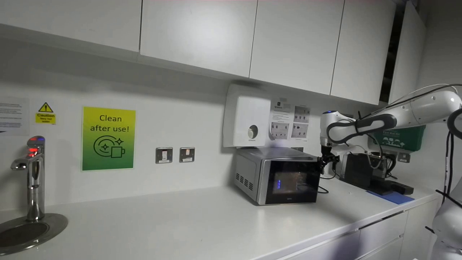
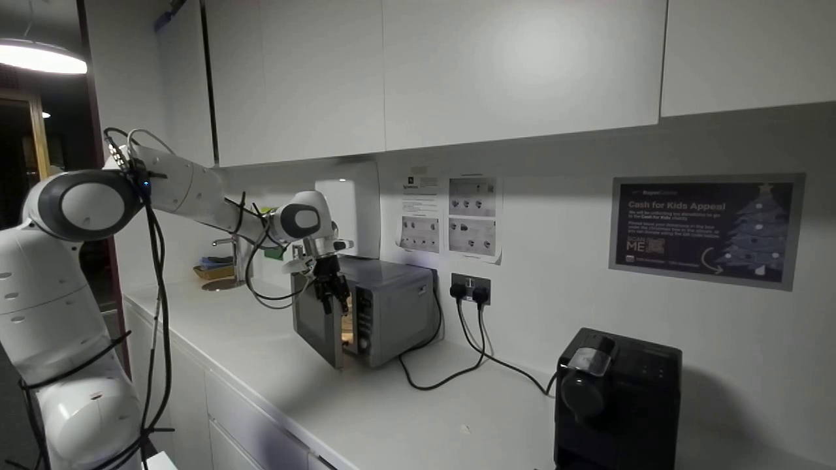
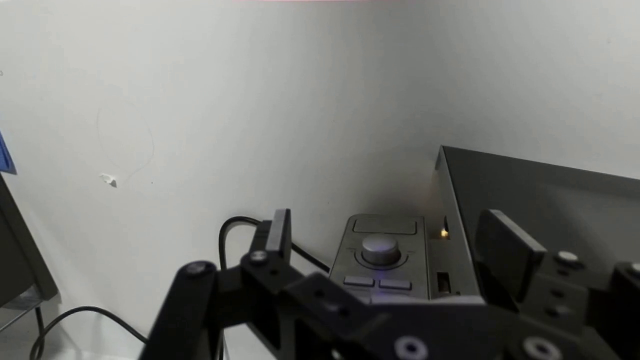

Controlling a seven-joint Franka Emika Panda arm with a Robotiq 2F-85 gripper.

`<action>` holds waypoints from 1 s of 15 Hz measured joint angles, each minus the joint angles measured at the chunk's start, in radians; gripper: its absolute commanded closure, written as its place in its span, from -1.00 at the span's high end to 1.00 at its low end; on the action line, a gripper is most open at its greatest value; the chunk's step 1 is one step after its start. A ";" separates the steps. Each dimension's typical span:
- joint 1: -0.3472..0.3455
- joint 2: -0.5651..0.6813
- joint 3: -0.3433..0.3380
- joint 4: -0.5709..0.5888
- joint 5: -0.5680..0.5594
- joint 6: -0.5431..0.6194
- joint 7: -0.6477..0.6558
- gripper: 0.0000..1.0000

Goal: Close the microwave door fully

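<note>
In the wrist view the gripper [image 3: 390, 235] is nearest, released, its two fingers [image 3: 281, 235] spread with a wide gap between them. Just beyond, the microwave door [image 3: 575, 200] shows its dark outer face behind the finger at the right of that view; its free edge falls within the gap as seen from there. Whether finger and door touch, I cannot tell. In an exterior view the gripper hangs at the upper part of the door, by that free edge, and the door stands ajar, a lit slit separating it from the microwave [image 2: 405, 313]. Past the fingers comes the control panel [image 3: 385, 226] with its round knob [image 3: 380, 246], then a black cable [image 3: 242, 218] looping over the white counter [image 1: 162, 220]. Farther back, a white wall box [image 1: 249, 112] hangs behind the microwave, under the cupboards [image 1: 296, 43].
</note>
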 measured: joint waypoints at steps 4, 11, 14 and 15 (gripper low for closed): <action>0.000 0.029 -0.002 0.024 0.000 0.000 0.000 1.00; 0.000 0.072 -0.009 0.063 0.000 0.000 0.000 1.00; 0.000 0.088 -0.014 0.082 0.000 0.000 0.000 1.00; 0.000 0.093 -0.016 0.088 0.000 0.000 -0.001 1.00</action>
